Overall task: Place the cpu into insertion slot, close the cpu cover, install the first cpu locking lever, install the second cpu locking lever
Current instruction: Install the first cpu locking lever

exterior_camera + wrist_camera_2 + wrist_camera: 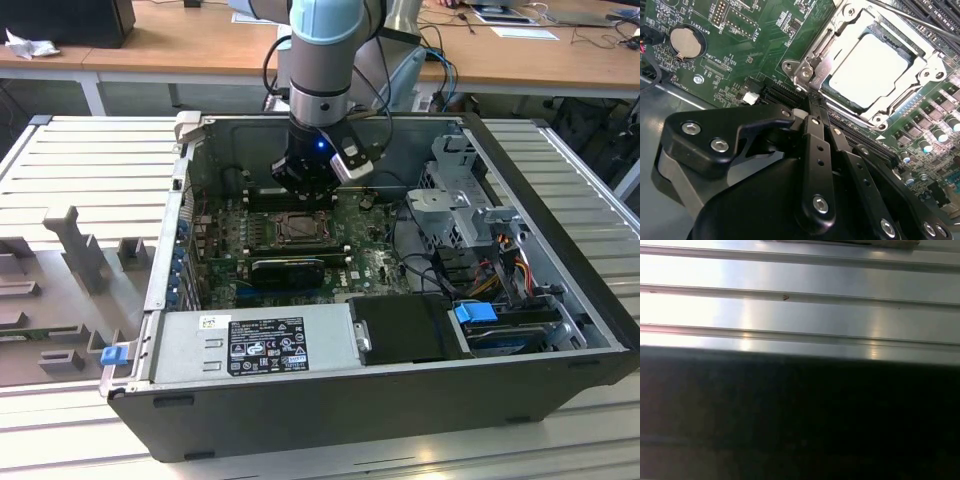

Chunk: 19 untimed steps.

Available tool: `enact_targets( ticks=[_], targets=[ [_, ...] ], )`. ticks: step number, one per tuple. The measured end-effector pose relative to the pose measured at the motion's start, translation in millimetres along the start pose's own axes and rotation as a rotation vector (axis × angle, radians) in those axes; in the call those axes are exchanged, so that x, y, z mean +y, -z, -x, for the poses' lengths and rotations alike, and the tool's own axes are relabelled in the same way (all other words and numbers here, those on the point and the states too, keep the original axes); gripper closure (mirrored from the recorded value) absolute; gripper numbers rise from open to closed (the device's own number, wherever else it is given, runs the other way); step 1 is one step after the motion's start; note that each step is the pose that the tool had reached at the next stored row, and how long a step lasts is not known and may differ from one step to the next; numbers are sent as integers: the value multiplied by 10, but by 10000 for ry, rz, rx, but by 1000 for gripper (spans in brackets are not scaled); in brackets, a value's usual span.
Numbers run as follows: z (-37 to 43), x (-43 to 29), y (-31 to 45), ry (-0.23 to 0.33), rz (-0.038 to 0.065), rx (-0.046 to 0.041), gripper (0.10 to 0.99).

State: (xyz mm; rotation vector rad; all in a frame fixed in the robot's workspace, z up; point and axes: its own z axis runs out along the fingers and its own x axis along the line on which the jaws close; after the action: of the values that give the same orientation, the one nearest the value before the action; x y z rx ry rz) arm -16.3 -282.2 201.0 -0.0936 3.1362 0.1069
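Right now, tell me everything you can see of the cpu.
The cpu is a small flat square chip with a pale, silvery top that looks like matte metal. In the second wrist view it lies flat in the insertion slot on the green circuit board. The cpu cover, a silvery frame with a large window, lies down around it, overlapping its edges, so its top shows through the window. The gripper is beside the socket's corner, not touching the chip.

1. Gripper (812,112): in the second wrist view its body hides part of the green circuit board (765,45).
2. Cpu cover (875,60): cut off by the picture's edge.
3. Insertion slot (298,229): too small in the exterior view to show detail.
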Motion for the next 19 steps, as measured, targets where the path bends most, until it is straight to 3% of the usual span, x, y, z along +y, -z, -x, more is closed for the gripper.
enact_targets(
  ticks=[5, 10, 19],
  targets=[
    [2, 2, 5, 0, 56, -13, 980],
    [3, 13, 184, 0, 39, -6, 980],
    [10, -23, 196, 0, 37, -4, 980]
  ],
)
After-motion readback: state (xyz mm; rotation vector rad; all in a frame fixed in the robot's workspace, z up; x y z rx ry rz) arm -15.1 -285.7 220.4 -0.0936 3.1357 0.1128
